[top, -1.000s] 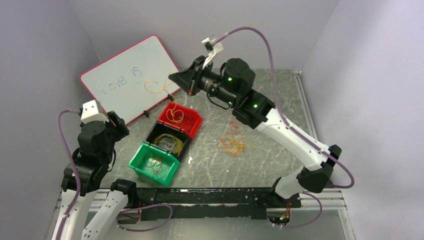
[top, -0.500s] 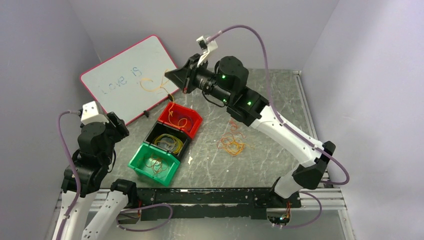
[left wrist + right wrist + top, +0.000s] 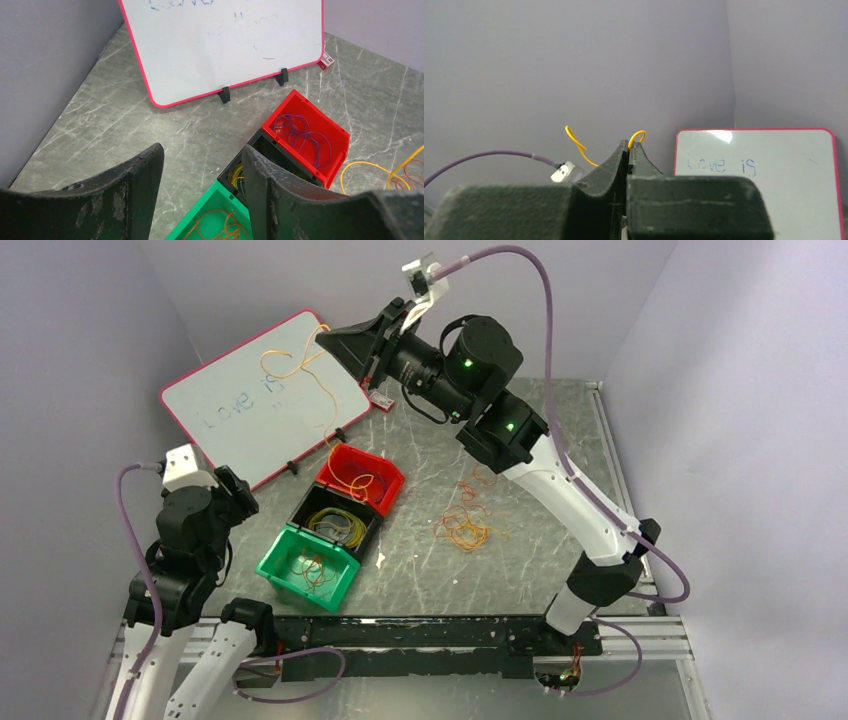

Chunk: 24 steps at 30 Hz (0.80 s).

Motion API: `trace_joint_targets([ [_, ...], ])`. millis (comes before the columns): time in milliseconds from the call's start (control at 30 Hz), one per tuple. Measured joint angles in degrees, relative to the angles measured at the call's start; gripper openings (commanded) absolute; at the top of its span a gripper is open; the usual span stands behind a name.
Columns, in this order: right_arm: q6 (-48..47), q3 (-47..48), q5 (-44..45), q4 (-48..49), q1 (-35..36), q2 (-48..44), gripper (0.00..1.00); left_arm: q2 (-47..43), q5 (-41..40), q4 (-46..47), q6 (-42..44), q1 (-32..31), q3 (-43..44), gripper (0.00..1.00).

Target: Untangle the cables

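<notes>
Plainly red bin, black bin, green bin (touching) each hold cables.

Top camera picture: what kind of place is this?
Probably a robot lab test booth: a left arm and a right arm bolted to a marbled table, plain purple walls closing it in, and little sorting bins beside a whiteboard.

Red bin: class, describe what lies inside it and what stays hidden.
Thin cable loops lie inside the red bin; another hangs in the air from the right gripper. The floor under them is only partly covered.
</notes>
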Motion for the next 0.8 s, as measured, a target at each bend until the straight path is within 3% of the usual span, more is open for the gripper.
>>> trace_joint_targets([
  [367, 1.2, -2.8, -2.3, 0.5, 0.9, 1.9, 0.0, -0.5, 0.1, 0.1, 0.0, 0.0, -0.7, 0.64],
  [800, 7.9, -30.3, -4.2, 6.7, 1.0, -0.3, 0.0, -1.2, 0.5, 0.2, 0.0, 0.0, -0.7, 0.63],
])
